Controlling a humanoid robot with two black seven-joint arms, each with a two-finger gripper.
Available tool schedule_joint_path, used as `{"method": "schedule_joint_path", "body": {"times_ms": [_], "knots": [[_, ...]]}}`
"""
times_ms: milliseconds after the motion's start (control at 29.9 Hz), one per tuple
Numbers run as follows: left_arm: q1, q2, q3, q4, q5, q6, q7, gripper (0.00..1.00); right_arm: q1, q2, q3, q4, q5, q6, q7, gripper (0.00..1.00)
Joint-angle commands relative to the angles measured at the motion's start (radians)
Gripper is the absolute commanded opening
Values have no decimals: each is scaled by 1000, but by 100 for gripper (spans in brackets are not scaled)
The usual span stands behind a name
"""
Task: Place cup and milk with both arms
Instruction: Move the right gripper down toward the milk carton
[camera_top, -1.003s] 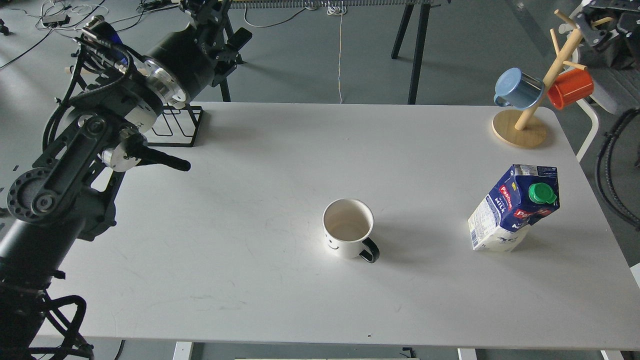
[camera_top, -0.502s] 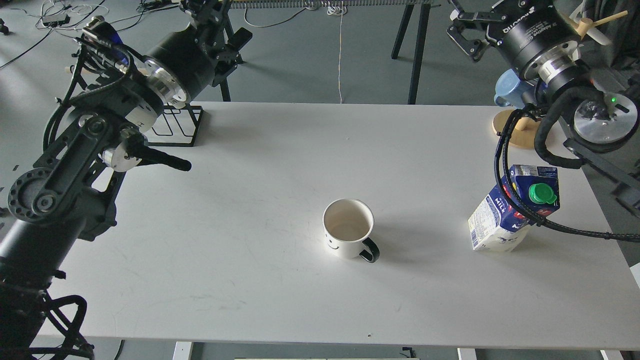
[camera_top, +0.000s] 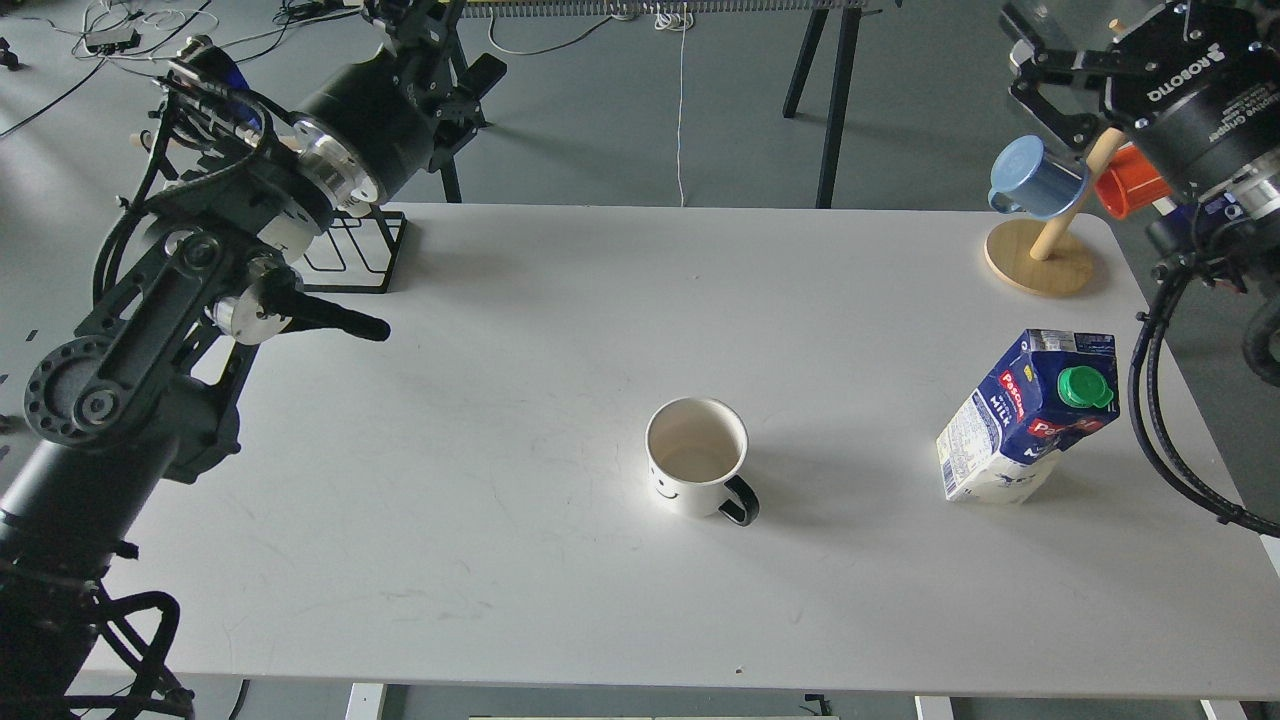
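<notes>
The cup (camera_top: 697, 456), a white mug with a black handle and a smiley face, stands upright at the table's middle, handle toward the front right. The milk (camera_top: 1030, 415), a blue and white carton with a green cap, stands at the right of the table. My left gripper (camera_top: 445, 55) hangs above the far left corner, far from both; it is dark and its fingers cannot be told apart. My right gripper (camera_top: 1045, 75) is high at the far right, above the mug tree, with its fingers spread and empty.
A wooden mug tree (camera_top: 1040, 262) with a blue mug (camera_top: 1035, 178) and an orange mug (camera_top: 1125, 185) stands at the far right corner. A black wire rack (camera_top: 350, 250) sits at the far left. My right arm's cables (camera_top: 1150, 400) hang beside the carton.
The right arm came into view at the top right, then moved to the right, off the carton. The left arm has barely shifted. Cup and milk have not moved.
</notes>
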Motion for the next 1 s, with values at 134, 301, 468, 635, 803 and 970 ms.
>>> {"method": "schedule_joint_path", "body": {"times_ms": [134,301,468,635,803,970], "knots": [[4,0,0,0,0,0,0,100,-180,-142,0,60,45,1,35,99],[6,0,0,0,0,1,0,100,-292,-201,-3,121,45,1,83,99],[6,0,0,0,0,1,0,100,-409,-236,-3,166,45,1,114,99],[7,0,1,0,0,1,0,100,-482,-241,-3,203,45,1,123,99],[9,3,1,0,0,1,1,100,-498,-241,-6,234,44,1,123,99],[9,3,1,0,0,1,1,100,-499,-241,-8,280,44,1,124,99]]}}
